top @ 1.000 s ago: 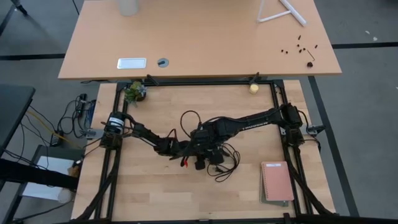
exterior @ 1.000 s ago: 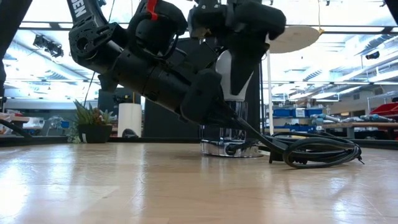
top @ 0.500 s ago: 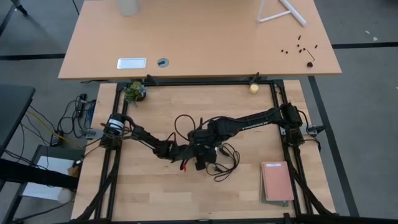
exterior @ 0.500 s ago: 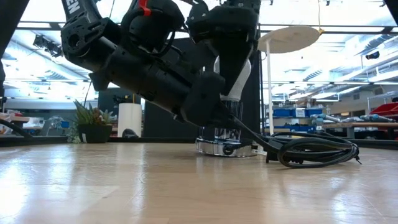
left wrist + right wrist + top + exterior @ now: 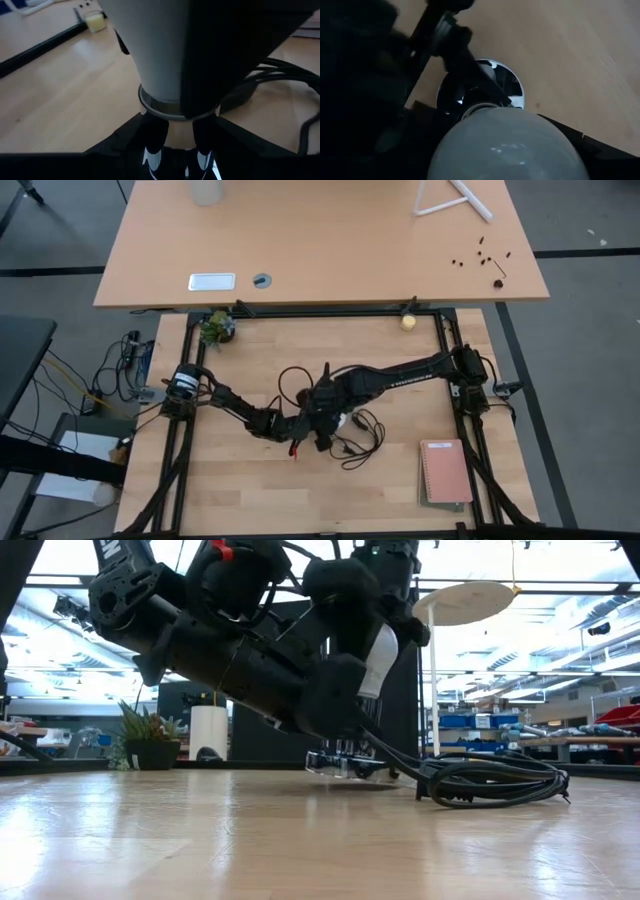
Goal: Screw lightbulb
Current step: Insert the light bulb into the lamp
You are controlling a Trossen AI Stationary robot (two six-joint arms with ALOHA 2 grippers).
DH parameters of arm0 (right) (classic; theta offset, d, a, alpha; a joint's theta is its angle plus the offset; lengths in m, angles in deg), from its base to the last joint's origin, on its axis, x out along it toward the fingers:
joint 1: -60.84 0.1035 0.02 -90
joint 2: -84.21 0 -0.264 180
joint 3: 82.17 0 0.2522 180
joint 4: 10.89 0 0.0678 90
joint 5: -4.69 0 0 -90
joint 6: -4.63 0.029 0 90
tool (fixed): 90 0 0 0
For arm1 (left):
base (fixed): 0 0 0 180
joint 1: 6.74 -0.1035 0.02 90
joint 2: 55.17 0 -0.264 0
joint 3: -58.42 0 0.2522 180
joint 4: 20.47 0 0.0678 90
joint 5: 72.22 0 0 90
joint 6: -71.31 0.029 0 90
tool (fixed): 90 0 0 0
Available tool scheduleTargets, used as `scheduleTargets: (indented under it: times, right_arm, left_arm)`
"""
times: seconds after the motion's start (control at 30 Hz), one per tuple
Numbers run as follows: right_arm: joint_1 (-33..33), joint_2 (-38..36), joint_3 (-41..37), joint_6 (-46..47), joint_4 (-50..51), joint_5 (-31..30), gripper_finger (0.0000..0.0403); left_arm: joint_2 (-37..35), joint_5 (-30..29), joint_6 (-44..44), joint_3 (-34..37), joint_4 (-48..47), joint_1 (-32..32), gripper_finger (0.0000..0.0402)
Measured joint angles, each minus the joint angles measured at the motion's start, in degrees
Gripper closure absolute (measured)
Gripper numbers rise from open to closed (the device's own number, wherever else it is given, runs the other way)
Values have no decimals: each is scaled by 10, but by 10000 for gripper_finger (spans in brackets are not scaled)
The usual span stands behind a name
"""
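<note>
From above, my two arms meet over the middle of the table point(image 5: 250, 510), and my left gripper point(image 5: 298, 426) and right gripper point(image 5: 325, 420) are bunched together there beside the coiled black cord point(image 5: 355, 442); the lightbulb point(image 5: 342, 420) shows only as a sliver of white under my right wrist, so this view tells me little about progress. From table height, the lightbulb point(image 5: 378, 660) stands tilted, head up, in my right gripper point(image 5: 372, 635), with the silver socket disc point(image 5: 340, 764) below it, lifted at one edge rather than lying flat on the wood. I judge the base is entered in the socket but the joint is skewed, so the screwing is under way, not finished; the turns that seat it are still left. Through my left wrist camera, the bulb's white cone point(image 5: 150, 55) narrows to its grey metal collar point(image 5: 172, 109) just above my left fingers point(image 5: 150, 145), which stand either side of the shiny socket neck, closed on it partway and steadying it. Through my right wrist camera, the frosted head point(image 5: 507, 145) fills the space between my right fingers, which are closed around it at a fairly wide span, and beyond it the socket disc point(image 5: 512, 85) shows off to one side, not in line with the bulb.
</note>
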Motion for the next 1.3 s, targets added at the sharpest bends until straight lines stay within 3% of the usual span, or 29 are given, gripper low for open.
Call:
scheduleTargets:
  times: [0.2, 0.33, 0.5, 0.77, 1.3]
  right_arm:
    - [-5, 0, 0, -17, -5, 4, 132]
    - [-5, 1, 0, -105, -12, 1, 118]
    - [6, 2, 0, -219, -20, 3, 84]
    - [7, 3, 0, -284, -30, 30, 9]
    - [15, 2, 51, -440, -1, 28, 6]
  left_arm:
    - [0, -9, -1, 0, -3, 2, 207]
    - [0, -5, 1, 0, -5, 3, 207]
    - [0, 1, 3, -1, -7, 4, 207]
    - [0, 3, -2, -2, -13, 3, 207]
    - [-3, 3, -5, -5, -15, 3, 207]
